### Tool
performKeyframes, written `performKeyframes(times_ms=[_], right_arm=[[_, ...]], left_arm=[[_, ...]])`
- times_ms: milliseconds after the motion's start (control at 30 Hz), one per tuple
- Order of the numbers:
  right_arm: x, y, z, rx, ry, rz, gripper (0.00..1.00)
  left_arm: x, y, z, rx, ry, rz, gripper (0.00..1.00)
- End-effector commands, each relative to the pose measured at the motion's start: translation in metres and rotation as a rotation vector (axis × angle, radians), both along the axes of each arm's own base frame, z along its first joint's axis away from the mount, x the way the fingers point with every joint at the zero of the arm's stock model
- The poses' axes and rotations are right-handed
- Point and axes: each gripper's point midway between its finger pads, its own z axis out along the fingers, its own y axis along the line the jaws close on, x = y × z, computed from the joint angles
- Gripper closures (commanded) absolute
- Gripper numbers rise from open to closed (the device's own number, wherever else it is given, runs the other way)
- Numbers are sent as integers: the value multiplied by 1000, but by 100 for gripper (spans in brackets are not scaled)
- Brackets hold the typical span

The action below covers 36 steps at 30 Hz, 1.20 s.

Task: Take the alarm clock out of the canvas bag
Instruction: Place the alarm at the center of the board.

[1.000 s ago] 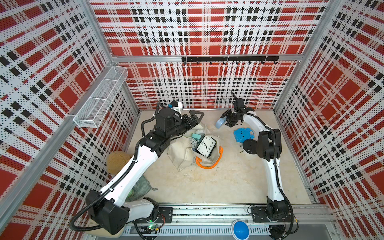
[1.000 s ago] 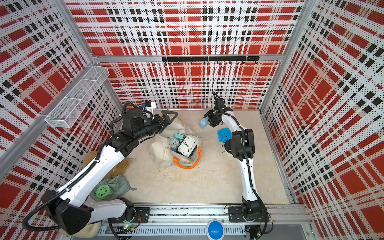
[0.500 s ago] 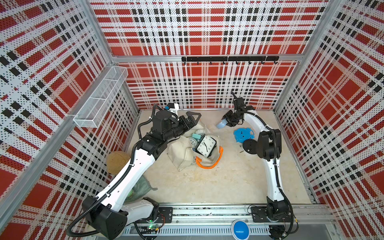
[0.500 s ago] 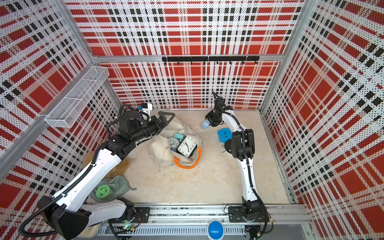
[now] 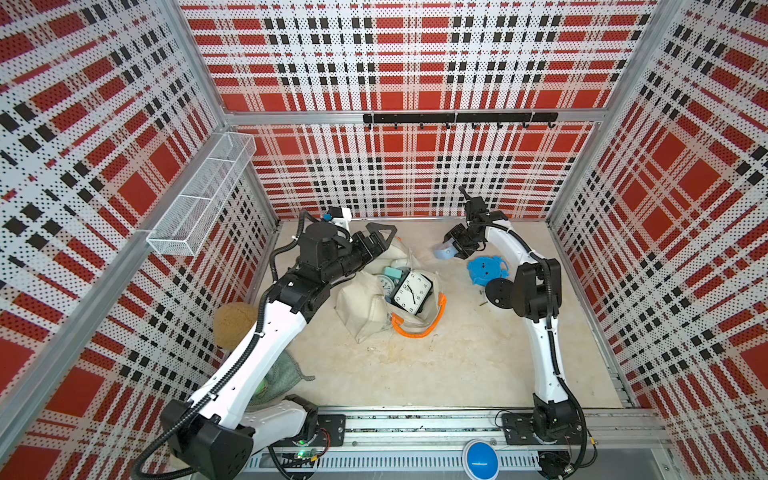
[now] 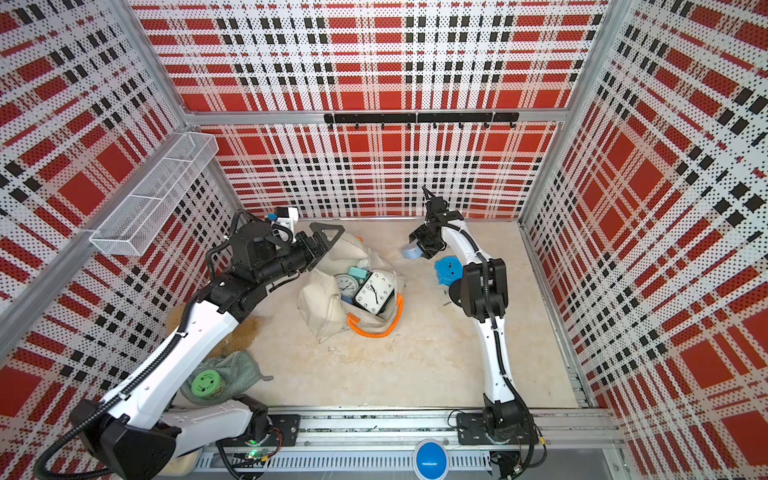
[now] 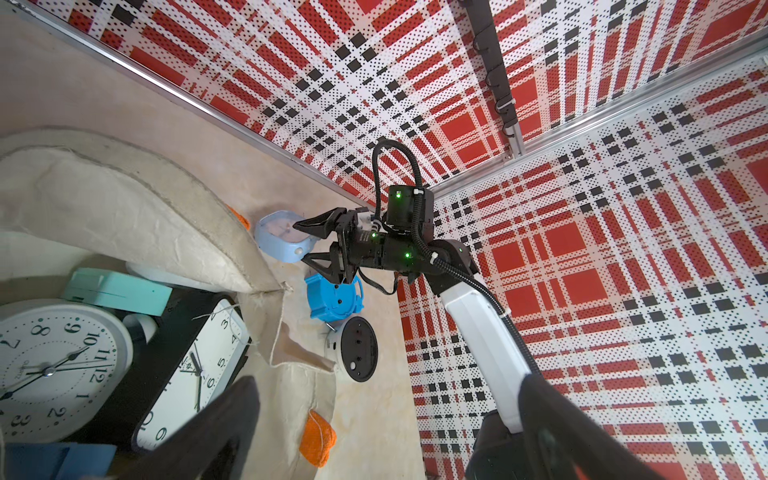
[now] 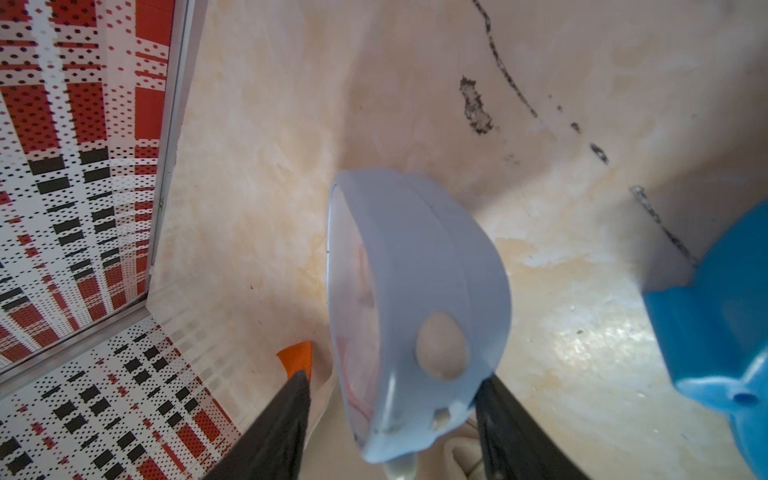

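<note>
Overhead only: both top views show the whole canvas bag (image 5: 361, 307) (image 6: 320, 309) slumped left of mid-floor, mouth up, with its orange handle (image 5: 419, 328) looped at the near-right side. A tan plush toy (image 5: 234, 318) sits by the left wall.
Bag contents: a black-framed square clock (image 5: 411, 291) (image 6: 375, 293), a round white clock (image 6: 346, 284) and a mint clock (image 6: 359, 273) all lie inside the mouth.
Near-left corner: in a top view a green disc (image 6: 205, 384) lies on a grey-green cloth (image 6: 237, 370).
Left wrist only: a white clock with a black back (image 7: 359, 349) stands just near of the bright blue clock (image 7: 332, 297) (image 5: 484, 270).
Right wrist only: floor shows between one finger (image 8: 286, 415) and the pale blue alarm clock (image 8: 415, 291) (image 5: 444, 252) (image 7: 282, 237). The opposite finger (image 8: 511, 428) lies against its casing.
Task's clock: the pale blue alarm clock is outside the bag, to its far right.
Right gripper (image 8: 392, 382) (image 5: 455, 247): partly spread astride that clock, not clamped on it. Whether the clock rests on the floor I cannot tell.
Left gripper (image 5: 384, 239): spread wide, holding nothing, over the bag's far-left edge.
Edges: the right gripper and the bag's far side are both close to the far wall.
Open room: the near half of the floor (image 5: 457, 365) between the arms is bare.
Surface: beige marbled, with dark scuffs (image 8: 473, 104).
Room: red, black and white plaid perforated walls, a wire basket (image 5: 199, 199) on the left wall and a black hook rail (image 5: 457, 118) on the far wall.
</note>
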Motion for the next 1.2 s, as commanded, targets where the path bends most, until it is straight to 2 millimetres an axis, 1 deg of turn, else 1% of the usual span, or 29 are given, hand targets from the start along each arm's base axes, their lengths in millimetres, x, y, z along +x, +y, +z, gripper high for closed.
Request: performKeyframes(times_ms=[0,100,233,367,467,567,667,700,733,767,800,867,900,967,1033,1100,1167], right_arm=[[3,1,10,-12,-30,11,33],[-1,3,14,-12,-47,23,31],[-5,8,20,0,-64,34,29],[-9,12,36,0,-100,42,29],[-14,16,52,7,-136,48,29],[-22,18,86,5,-228,68,29],[-36,23,140,14,-390,121,29],[-45,25,161,18,-457,154,29],[-55,27,176,22,-508,186,29],[-67,29,191,30,-554,225,28],[-83,29,200,33,-580,270,29],[-114,28,205,9,-586,343,29],[-132,29,203,-13,-583,393,29],[-162,29,193,-70,-554,472,28],[-188,32,180,-131,-519,544,25],[-204,35,168,-167,-496,580,24],[-214,41,156,-174,-482,599,23]], left_arm=[[-4,7,1,-1,2,17,1],[-5,14,-9,40,40,49,1],[-8,22,-14,85,55,79,1],[-10,27,-20,133,83,85,1],[-15,22,-22,140,93,53,1],[-21,13,-21,148,97,8,1],[-31,-3,-20,162,100,-52,1],[-34,-11,-21,171,103,-76,0],[-38,-18,-22,182,109,-97,1],[-41,-25,-24,192,116,-118,0],[-44,-32,-28,205,127,-137,0],[-50,-44,-36,219,149,-171,1],[-51,-49,-44,228,165,-183,1],[-48,-53,-66,259,208,-181,2],[-41,-55,-89,278,247,-174,4],[-34,-56,-107,297,275,-163,6],[-27,-57,-125,315,301,-158,8]])
